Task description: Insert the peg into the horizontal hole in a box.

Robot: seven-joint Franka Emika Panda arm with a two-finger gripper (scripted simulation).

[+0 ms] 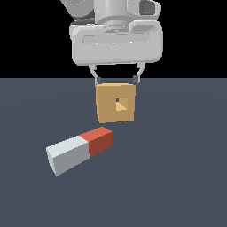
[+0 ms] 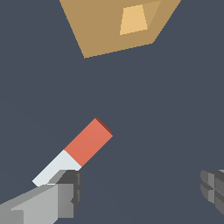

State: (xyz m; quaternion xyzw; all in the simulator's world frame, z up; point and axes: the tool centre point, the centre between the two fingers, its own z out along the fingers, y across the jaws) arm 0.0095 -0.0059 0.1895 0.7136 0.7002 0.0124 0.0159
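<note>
The peg lies flat on the dark floor, its pale grey-white half toward the exterior view's left and its red half pointing toward the box. The tan-orange box stands behind it, with the square hole in the centre of its face. My gripper hangs above the floor, open and empty, its fingertips showing at the box's top edge. In the wrist view the peg has its white end beside one finger, outside the gap of the gripper. The box and hole lie beyond.
A flat dark grey-blue floor spreads all around, with black background behind it. No other objects show.
</note>
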